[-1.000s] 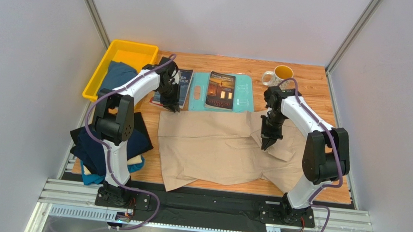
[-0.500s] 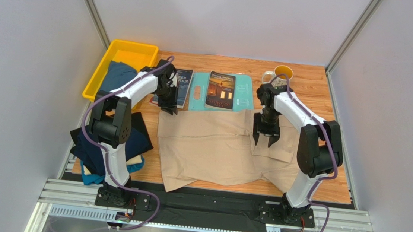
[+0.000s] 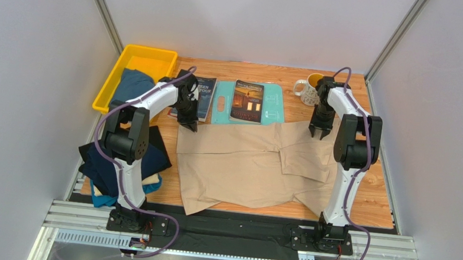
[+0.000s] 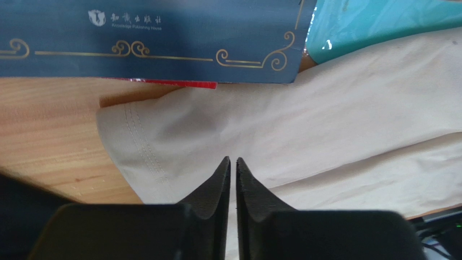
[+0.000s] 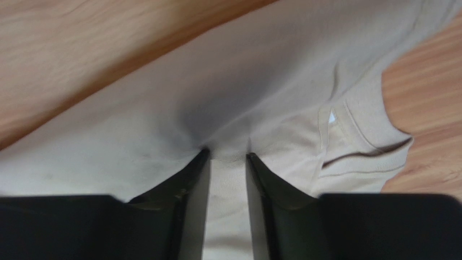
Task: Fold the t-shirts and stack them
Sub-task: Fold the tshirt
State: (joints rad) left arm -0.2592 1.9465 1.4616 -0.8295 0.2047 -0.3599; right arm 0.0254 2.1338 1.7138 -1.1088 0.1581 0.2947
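Lying spread across the wooden bench (image 3: 373,199), the large beige cotton t-shirt (image 3: 243,165) has both grippers at its far edge. The left gripper (image 4: 233,162) has its jaws nearly together just above the bottom hem. The right gripper (image 5: 226,157) has its jaws slightly apart, a ridge of cloth between them near the collar.

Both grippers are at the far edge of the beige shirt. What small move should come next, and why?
Probably take hold of the far edge with both grippers, to fold it over toward the near edge. The left gripper is shut at the beige shirt's far-left corner, seemingly just above the cloth; the right gripper has cloth between its narrowly parted fingers near the collar. The shirt lies spread flat, so the far edge looks ready to grip.
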